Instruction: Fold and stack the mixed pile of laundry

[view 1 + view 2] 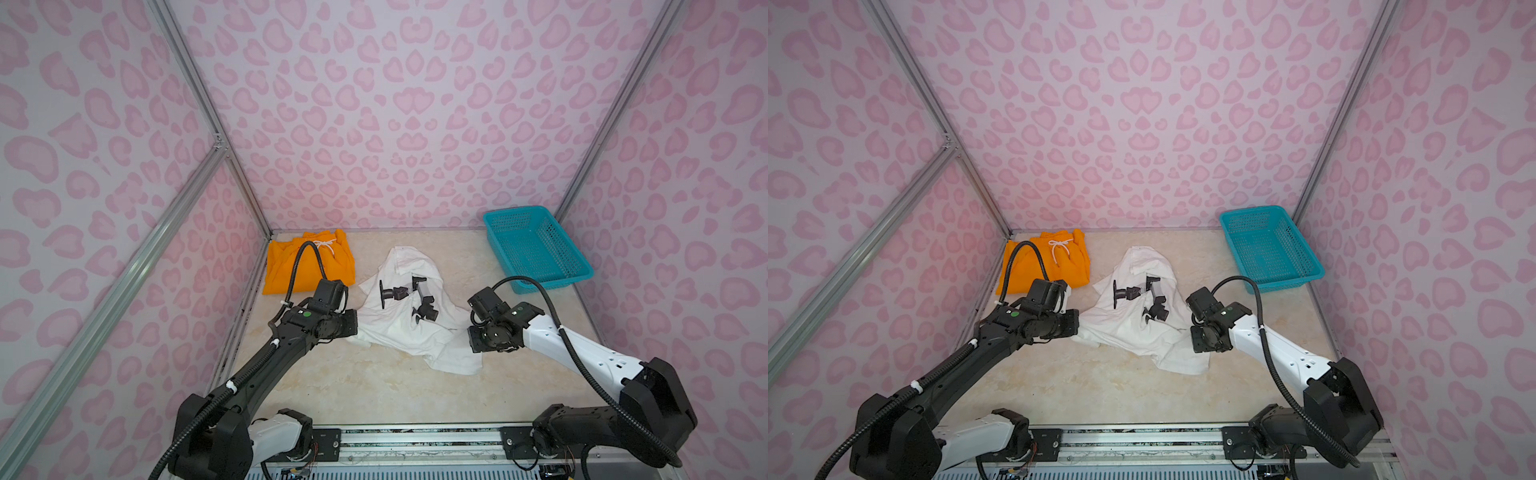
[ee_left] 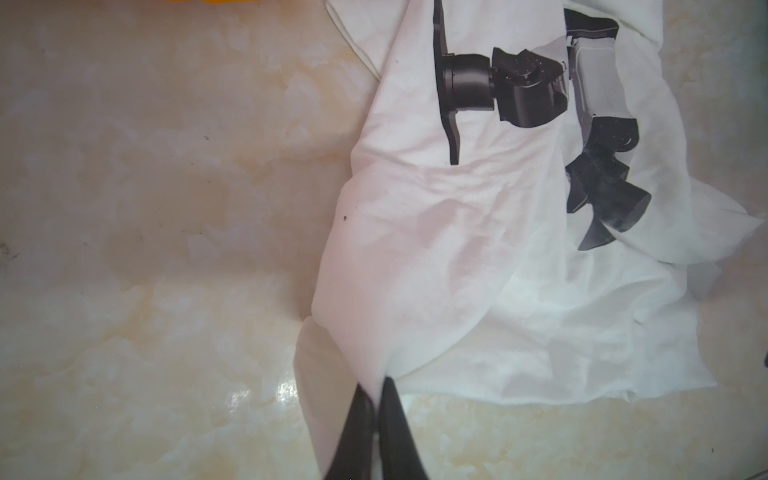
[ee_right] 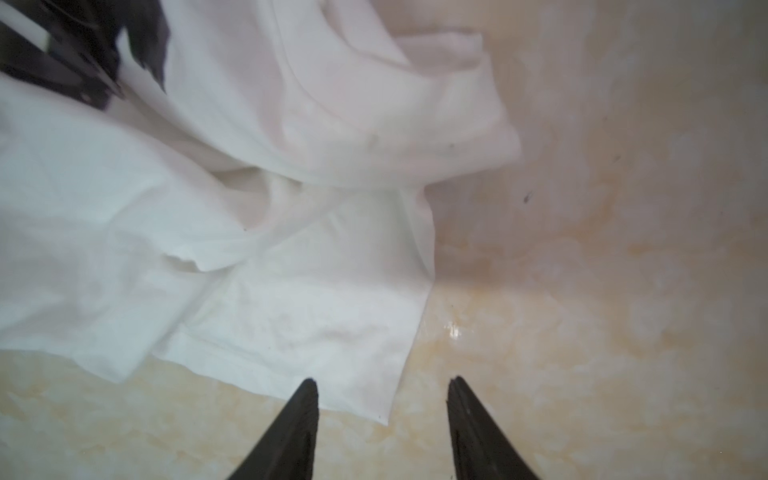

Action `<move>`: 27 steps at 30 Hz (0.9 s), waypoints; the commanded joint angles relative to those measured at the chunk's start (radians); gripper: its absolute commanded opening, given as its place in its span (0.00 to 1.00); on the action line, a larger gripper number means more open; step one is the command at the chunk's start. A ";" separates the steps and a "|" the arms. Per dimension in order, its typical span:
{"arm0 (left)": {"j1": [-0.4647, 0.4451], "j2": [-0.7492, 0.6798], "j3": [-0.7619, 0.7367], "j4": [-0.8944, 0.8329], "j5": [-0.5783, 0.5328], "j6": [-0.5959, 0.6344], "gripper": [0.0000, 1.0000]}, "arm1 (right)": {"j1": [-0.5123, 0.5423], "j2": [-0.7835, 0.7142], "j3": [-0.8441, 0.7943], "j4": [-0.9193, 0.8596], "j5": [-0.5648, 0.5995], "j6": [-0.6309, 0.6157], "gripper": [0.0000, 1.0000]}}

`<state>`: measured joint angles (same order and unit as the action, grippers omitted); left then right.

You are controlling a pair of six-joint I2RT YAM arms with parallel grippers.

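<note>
Pinching the white T-shirt (image 2: 457, 257), the left gripper (image 2: 376, 386) has it at three o'clock. The right gripper (image 3: 382, 380) gapes empty, shirt at nine o'clock.

Pink walls (image 1: 415, 104) all around, dotted with darker pink blotches shaped a bit like hearts. Shiny silver frame bars (image 1: 124, 279). Cream bench (image 1: 374, 382) with pale yellow swirls like marble. Bright orange shorts (image 1: 284, 266) with a white string (image 1: 324, 247). White T-shirt (image 1: 399, 336) with a black and grey picture (image 2: 469, 83) on it. Teal basket (image 1: 552, 282) with rows of little holes. Black left arm (image 1: 266, 365) with a small green dot (image 1: 306, 313) near the wrist. White right arm (image 1: 582, 345) with black joints. Black left pincer (image 2: 376, 386) and black right pincer (image 3: 382, 380).
</note>
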<state>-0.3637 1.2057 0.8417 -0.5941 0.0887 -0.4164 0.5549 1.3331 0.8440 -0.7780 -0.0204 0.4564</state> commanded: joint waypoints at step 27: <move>0.002 -0.054 -0.030 -0.021 0.048 -0.004 0.03 | -0.075 -0.011 -0.290 0.318 -0.292 0.058 0.19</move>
<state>-0.3637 1.1610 0.8116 -0.6048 0.1314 -0.4168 0.4786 1.3209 0.5694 -0.4267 -0.2836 0.5274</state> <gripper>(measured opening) 0.065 0.216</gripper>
